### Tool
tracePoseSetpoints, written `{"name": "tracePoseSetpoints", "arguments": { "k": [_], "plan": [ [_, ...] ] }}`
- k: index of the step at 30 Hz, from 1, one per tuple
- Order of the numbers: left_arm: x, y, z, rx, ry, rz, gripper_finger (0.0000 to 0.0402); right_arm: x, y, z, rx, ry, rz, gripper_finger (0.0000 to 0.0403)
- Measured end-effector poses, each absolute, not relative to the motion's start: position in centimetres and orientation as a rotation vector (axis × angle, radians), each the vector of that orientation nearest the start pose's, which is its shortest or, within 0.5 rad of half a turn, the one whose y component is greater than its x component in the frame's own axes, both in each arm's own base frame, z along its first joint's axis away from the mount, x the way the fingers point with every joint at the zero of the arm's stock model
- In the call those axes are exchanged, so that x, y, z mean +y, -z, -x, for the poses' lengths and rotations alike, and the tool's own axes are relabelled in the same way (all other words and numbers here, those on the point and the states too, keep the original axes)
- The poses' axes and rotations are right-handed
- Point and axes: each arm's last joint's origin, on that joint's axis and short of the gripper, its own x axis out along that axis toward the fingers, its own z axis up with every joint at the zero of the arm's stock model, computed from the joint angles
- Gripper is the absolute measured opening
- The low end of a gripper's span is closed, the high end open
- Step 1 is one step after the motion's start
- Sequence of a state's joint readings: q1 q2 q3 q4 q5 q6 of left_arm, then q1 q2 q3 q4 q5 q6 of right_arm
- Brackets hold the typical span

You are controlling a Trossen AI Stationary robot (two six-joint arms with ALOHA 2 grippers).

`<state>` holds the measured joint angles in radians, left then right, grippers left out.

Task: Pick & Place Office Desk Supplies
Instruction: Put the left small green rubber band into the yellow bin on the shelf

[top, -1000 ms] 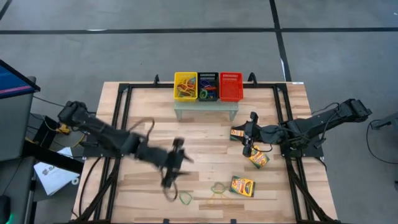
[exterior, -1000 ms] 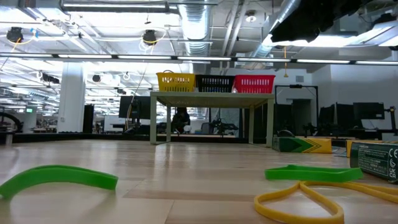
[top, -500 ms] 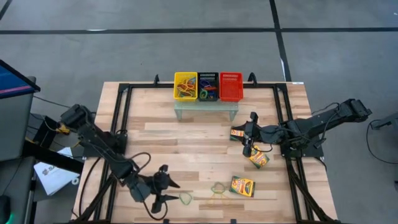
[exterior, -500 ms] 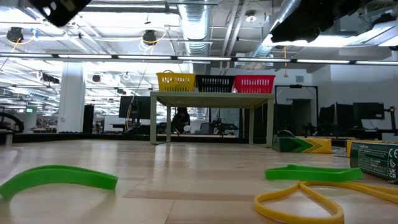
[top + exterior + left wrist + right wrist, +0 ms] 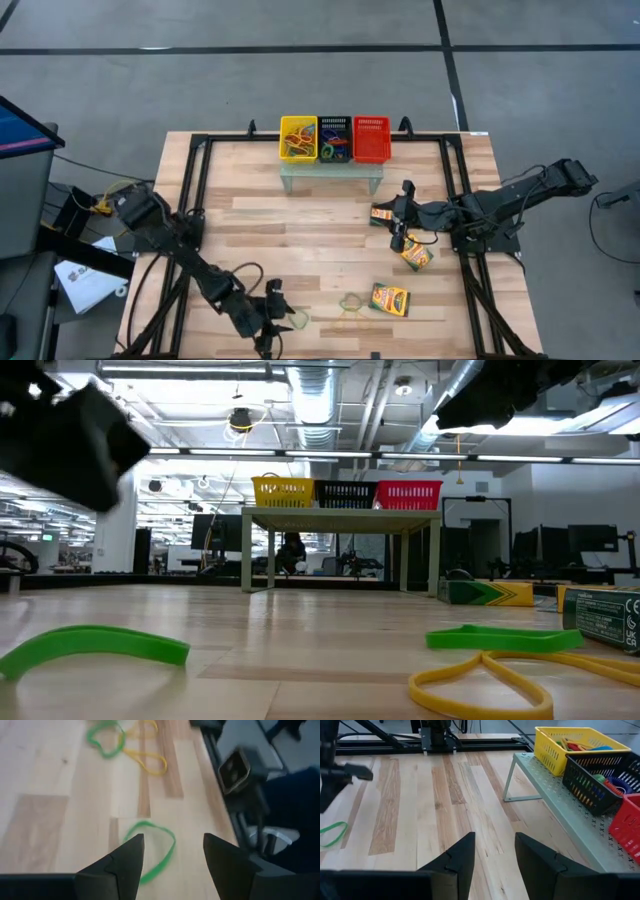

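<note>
A green rubber band [image 5: 298,320] lies flat near the table's near edge; in the left wrist view this green band [image 5: 152,851] shows below and between the tips of my open left gripper [image 5: 172,855], which hangs above the band, apart from it [image 5: 280,311]. Farther right lie another green band [image 5: 350,300] and a yellow band [image 5: 350,321]. Three crayon boxes lie flat at the right: one [image 5: 390,298], one [image 5: 416,254] and one [image 5: 381,214]. Above the last one my right gripper [image 5: 399,215] hovers open, and nothing lies between its fingers [image 5: 492,850].
At the far middle a grey-green stand [image 5: 330,177] carries a yellow basket [image 5: 298,138] and a black basket [image 5: 334,139], both with bands in them, and a red basket [image 5: 371,138]. Black frame rails [image 5: 190,215] run along both table sides. Bare wood lies in the middle.
My left gripper has swung from the table's middle toward the near edge and sunk, rolling about its own axis, and now hangs by the green band at the near left. Its fingers stayed open. The bands and boxes have not moved.
</note>
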<state>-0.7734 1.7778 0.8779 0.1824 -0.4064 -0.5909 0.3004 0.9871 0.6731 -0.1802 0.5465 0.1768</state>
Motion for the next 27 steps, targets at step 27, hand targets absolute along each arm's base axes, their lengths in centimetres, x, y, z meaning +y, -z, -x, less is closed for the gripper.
{"name": "tracePoseSetpoints", "arguments": {
  "k": [27],
  "plan": [
    [-23.3, -9.9, -26.0, 0.777, 0.077, 0.073, 0.0052, 4.7, -26.1, -20.2, 0.431, 0.279, 0.032, 0.0136]
  ]
}}
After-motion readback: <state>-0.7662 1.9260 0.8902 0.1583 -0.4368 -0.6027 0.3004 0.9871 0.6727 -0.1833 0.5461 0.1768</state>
